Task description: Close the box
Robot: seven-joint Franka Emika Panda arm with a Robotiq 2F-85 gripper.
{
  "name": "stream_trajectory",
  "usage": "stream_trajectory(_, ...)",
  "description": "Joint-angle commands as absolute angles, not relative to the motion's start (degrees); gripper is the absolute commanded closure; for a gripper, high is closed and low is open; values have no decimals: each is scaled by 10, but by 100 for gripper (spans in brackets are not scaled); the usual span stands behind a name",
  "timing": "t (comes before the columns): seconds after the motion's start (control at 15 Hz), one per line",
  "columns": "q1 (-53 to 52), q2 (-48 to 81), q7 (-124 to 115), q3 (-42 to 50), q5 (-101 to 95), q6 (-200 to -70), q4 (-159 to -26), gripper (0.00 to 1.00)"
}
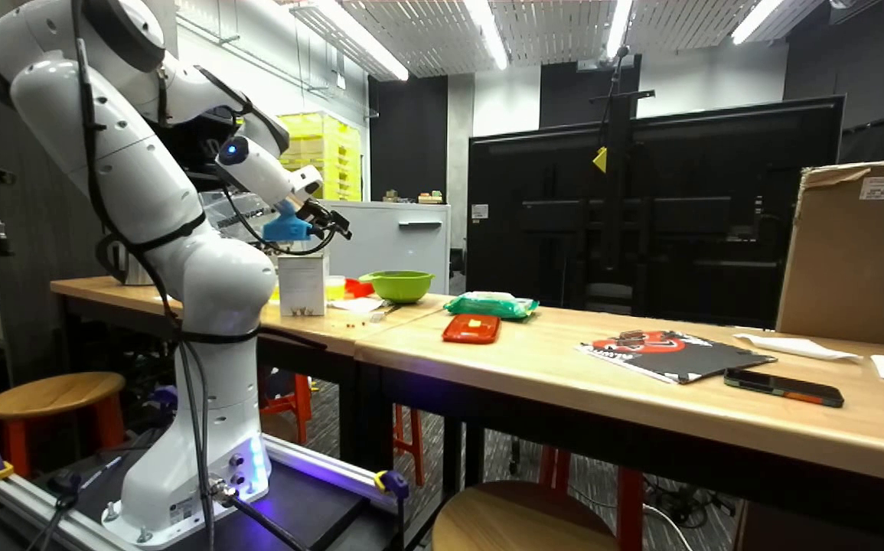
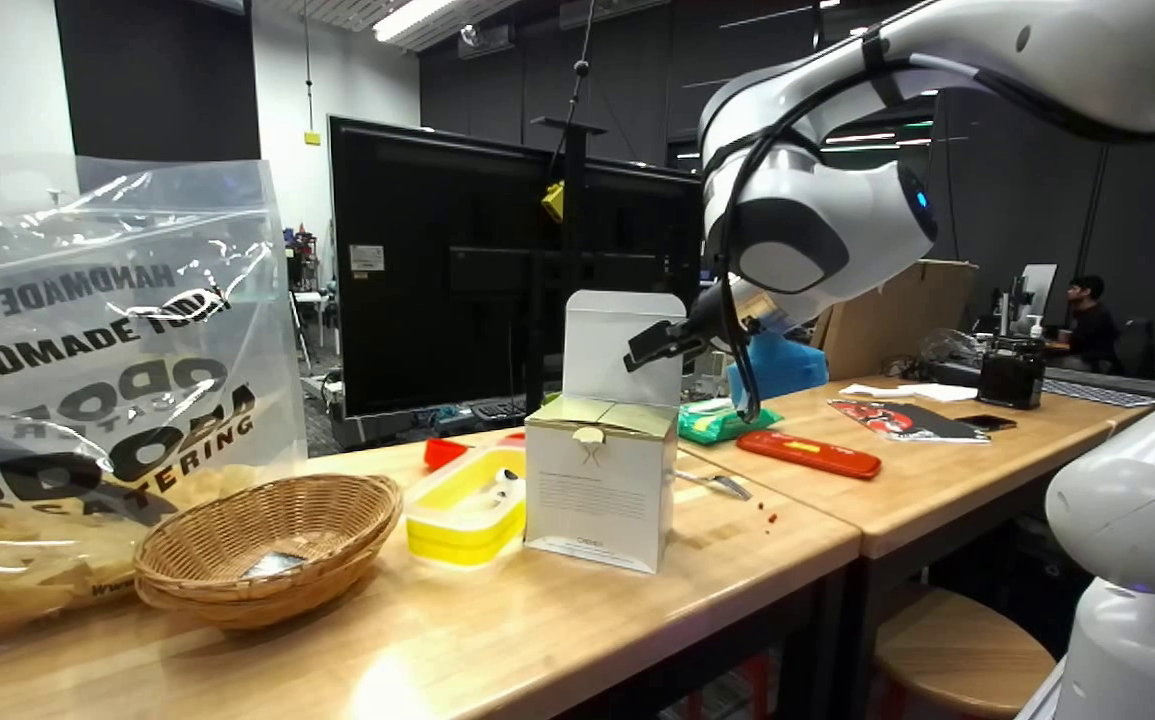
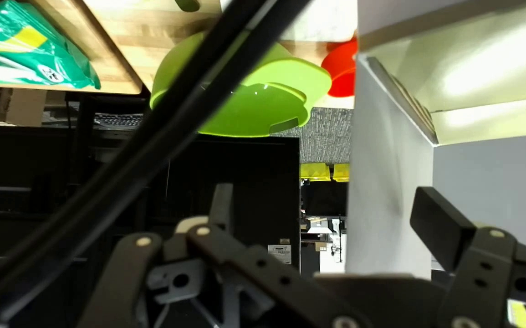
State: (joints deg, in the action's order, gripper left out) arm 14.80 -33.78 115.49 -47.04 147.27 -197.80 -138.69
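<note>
The box [image 2: 592,490] is small and white and stands upright on the table. Its lid [image 2: 622,340] stands straight up at the back edge, and its inner flaps lie across the top. The box also shows in an exterior view [image 1: 302,287], partly behind the arm. My gripper [image 2: 652,345] is above the box, beside the raised lid and overlapping it in that view. In the wrist view, which is upside down, the gripper [image 3: 331,207] has its fingers wide apart. The lid [image 3: 388,191] shows between them, nearer the right finger. I cannot tell whether they touch.
A yellow container [image 2: 467,515] and a wicker basket [image 2: 267,550] stand beside the box. A green bowl [image 1: 402,285], a green packet [image 1: 491,304] and a red case [image 2: 807,453] are on the table. A large plastic bag [image 2: 107,380] stands behind the basket.
</note>
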Motion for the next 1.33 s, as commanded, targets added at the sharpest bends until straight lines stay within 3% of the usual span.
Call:
stream_trajectory(0.0,163,-354,1206,-477,1505,-1981,-1375,0)
stream_trajectory(1.27,219,-373,1262,-570,1501,-1979,-1358,0)
